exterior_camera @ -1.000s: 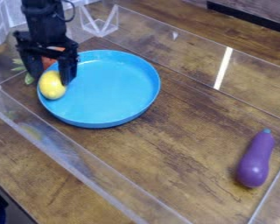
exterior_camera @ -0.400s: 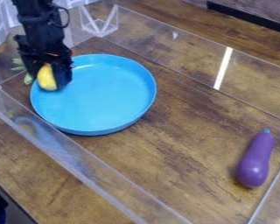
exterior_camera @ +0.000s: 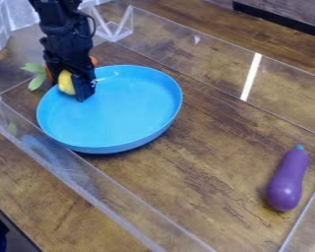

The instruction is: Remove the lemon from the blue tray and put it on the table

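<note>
The table [exterior_camera: 187, 187] was seen to carry the blue tray [exterior_camera: 121, 113] at its far left, with an eggplant [exterior_camera: 287, 178] laid well apart at the near right. The gripper [exterior_camera: 75, 83] was lowered over the tray's far-left rim, its jaws set around the lemon [exterior_camera: 68, 84] there; a firm pinch could not be confirmed.

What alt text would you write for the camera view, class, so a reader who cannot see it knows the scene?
A black robot gripper points down over the left rim of a round blue tray, its fingers either side of a yellow lemon. The tray sits on a glossy wooden table, with a purple eggplant lying at the right.
</note>
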